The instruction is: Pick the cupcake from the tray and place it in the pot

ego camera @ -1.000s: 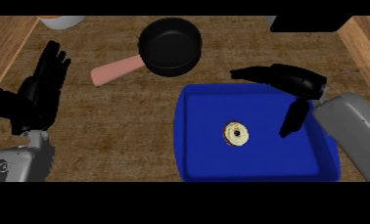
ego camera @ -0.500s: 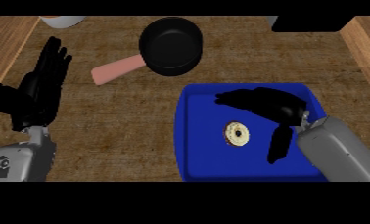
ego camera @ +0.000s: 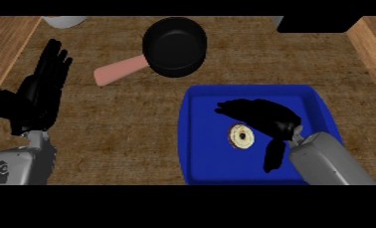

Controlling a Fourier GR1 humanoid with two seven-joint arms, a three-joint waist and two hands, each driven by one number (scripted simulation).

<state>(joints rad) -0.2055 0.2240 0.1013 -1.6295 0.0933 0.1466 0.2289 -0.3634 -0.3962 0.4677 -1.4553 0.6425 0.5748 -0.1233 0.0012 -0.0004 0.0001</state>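
- Right hand of mine hangs over the blue tray, fingers spread and pointing toward the left of the view, thumb hanging down toward me; it holds nothing
- The cupcake sits near the middle of the tray, seen from above as a pale round ring with a dark centre, so it has no long axis to line up with
- From my right hand the cupcake lies just below the fingers and to the left of the thumb, right in the gap between them; I cannot tell whether any finger touches it
- My judgement: the grasp is not made, and the coming move is to lower and curl fingers and thumb round the cupcake from either side
- The pot, black with a pink handle pointing to the lower left, stands on the counter beyond the tray and to its left, well apart from the cupcake
- My left hand rests open at the left edge, fingers up, far from the tray; the right hand is plainly the nearer one and should do both the lift and the carry up and left to the pot
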